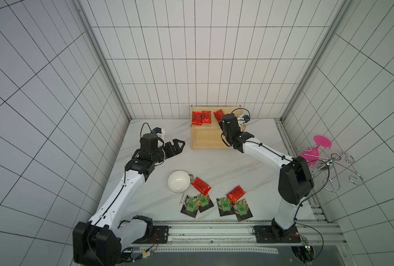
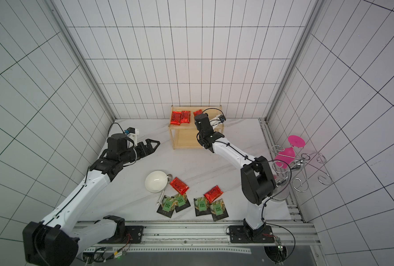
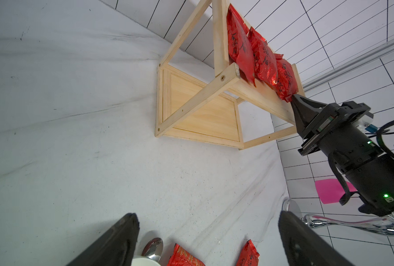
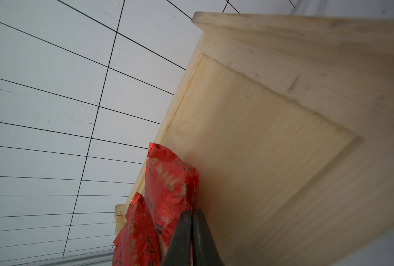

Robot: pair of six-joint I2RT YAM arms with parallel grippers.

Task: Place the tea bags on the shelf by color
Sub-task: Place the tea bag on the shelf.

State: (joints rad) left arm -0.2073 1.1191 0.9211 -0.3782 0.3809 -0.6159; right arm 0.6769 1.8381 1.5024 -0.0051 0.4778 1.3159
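The light wooden shelf (image 1: 207, 138) (image 2: 186, 138) stands at the back of the table. On its top board lie three red tea bags, two side by side (image 1: 196, 118) (image 1: 206, 117). My right gripper (image 4: 192, 214) (image 3: 294, 97) is shut on a corner of the third (image 1: 217, 114) (image 4: 170, 182), which rests on that board. Two more red tea bags (image 1: 201, 185) (image 1: 236, 192) and several black green-labelled ones (image 1: 190, 206) (image 1: 225, 205) lie near the front. My left gripper (image 1: 180, 145) (image 3: 207, 218) hangs open and empty above the table, left of the shelf.
A white bowl (image 1: 179, 181) sits beside the front tea bags, with a white-handled spoon (image 1: 183, 198) against it. A chrome wire rack (image 1: 339, 170) holding a pink glass (image 1: 316, 149) stands at the right edge. The shelf's lower board holds nothing.
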